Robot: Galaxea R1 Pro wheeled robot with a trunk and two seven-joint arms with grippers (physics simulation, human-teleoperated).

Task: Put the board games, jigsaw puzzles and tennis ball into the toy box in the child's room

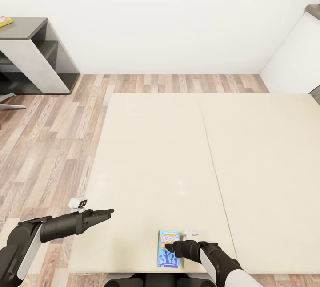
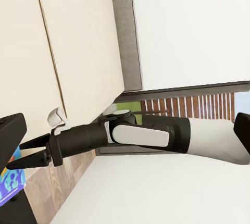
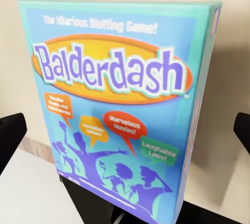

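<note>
Near the close edge of the bed [image 1: 155,144], found the blue board game [image 1: 165,259] lying flat on the beige mattress, printed face up, short side toward the robot. Read "Balderdash" in purple on an orange oval in the right wrist view, with cartoon figures and speech bubbles below it on the blue board game [image 3: 114,109].

Saw the right gripper [image 1: 171,248] low over the box's right-hand side, overlapping it in the head view. Could not tell whether it touched the lid. Noted its black fingertips [image 3: 10,135] spread wide, out at both sides of the wrist picture, with the box ahead between them and nothing clamped. Caught the same right gripper [image 2: 28,153] side-on from the other arm, jaws parted, just above the box corner [image 2: 9,185].

Found the left gripper [image 1: 110,212] held out level over the bed's left border, pointing right, well apart from the game. Saw its fingertips [image 2: 10,130] likewise set wide and holding nothing.

Made out the table [image 1: 26,26] far off at upper left across the wooden floor [image 1: 53,144], its dark grey wing carrying a small colourful flat thing [image 1: 5,21], too small to name.
</note>
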